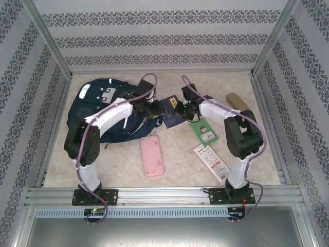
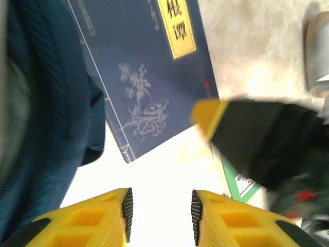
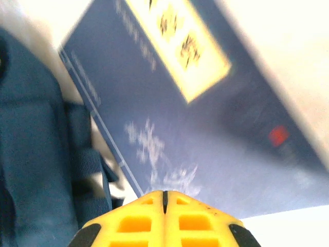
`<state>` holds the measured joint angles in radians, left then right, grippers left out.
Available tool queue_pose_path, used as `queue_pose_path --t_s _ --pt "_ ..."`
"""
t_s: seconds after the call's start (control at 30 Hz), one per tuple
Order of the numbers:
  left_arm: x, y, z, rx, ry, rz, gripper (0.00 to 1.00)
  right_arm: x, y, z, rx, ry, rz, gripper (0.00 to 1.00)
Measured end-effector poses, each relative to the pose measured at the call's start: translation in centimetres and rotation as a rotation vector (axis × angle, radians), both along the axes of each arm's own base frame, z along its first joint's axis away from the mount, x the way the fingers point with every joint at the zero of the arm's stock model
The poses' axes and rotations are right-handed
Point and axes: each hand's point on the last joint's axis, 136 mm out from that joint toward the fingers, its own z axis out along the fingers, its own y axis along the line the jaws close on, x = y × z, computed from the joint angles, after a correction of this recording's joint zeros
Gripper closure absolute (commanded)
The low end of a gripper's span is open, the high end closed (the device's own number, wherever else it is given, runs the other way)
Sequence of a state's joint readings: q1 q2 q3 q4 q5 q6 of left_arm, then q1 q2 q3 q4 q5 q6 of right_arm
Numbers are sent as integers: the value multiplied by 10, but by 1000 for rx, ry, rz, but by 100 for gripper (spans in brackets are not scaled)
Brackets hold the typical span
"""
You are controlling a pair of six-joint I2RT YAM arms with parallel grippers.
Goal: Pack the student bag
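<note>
The student bag [image 1: 77, 114] lies at the table's left rear, with the blue book [image 1: 172, 117] just beside it. The left gripper [image 2: 159, 206] hovers spread and empty. The right gripper [image 3: 164, 198] is pressed together at the book's near edge, and whether it touches the book is unclear. The step goes best if the bag's opening is held wide and the book slides in flat. Counted — one bag, one book, one pink case [image 1: 152, 156], one packet [image 1: 212, 160], one green card [image 1: 204, 132], one tan item [image 1: 238, 101].

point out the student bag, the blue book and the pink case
student bag [image 1: 85, 109], top external view, bare navy fabric on its left side
blue book [image 2: 149, 72], left wrist view, middle of its cover
pink case [image 1: 152, 156], top external view, middle of its top face
</note>
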<state>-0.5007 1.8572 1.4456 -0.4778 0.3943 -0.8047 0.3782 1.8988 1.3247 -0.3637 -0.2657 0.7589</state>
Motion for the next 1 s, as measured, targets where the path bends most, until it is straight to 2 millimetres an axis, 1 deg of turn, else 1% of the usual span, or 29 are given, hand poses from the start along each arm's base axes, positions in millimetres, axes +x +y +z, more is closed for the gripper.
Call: queue_pose_path --t_s 0.07,0.13,0.17,0.23,0.3,0.4,0.5,0.53,0.63,0.73,0.83,0.87,0.93,1.0 --pt "0 -9 -16 -10 28 26 63 17 -16 10 -7 -39 -11 95" --pt "3 -16 -29 -18 47 51 64 36 -27 16 -13 -74 -11 97" --pt "5 -19 -35 -21 56 64 64 45 -30 18 -12 -87 -8 97" --pt "8 -22 -49 -16 75 86 65 60 -30 13 -7 -96 15 97" --pt "9 -22 -58 -5 89 100 65 66 -25 2 -1 -87 42 97" --pt "10 -21 -64 11 92 122 66 64 -16 -20 20 -44 91 97" --pt "14 -20 -61 19 79 130 66 61 -5 -34 51 -14 127 98" --pt "15 -20 -61 22 75 134 65 62 -2 -36 60 -9 133 100" --pt "17 -19 -58 24 65 139 67 66 7 -41 58 -1 144 100" --pt "18 -19 -57 27 64 141 67 67 8 -45 42 13 119 100" --pt "22 -21 -54 31 60 140 67 66 1 -49 40 28 82 100" --pt "25 -22 -52 31 54 139 67 65 -4 -49 40 28 63 100" --pt "31 -25 -47 26 38 134 67 62 -18 -49 34 31 26 100" --pt "37 -30 -45 20 25 125 67 59 -36 -50 26 38 -16 100"
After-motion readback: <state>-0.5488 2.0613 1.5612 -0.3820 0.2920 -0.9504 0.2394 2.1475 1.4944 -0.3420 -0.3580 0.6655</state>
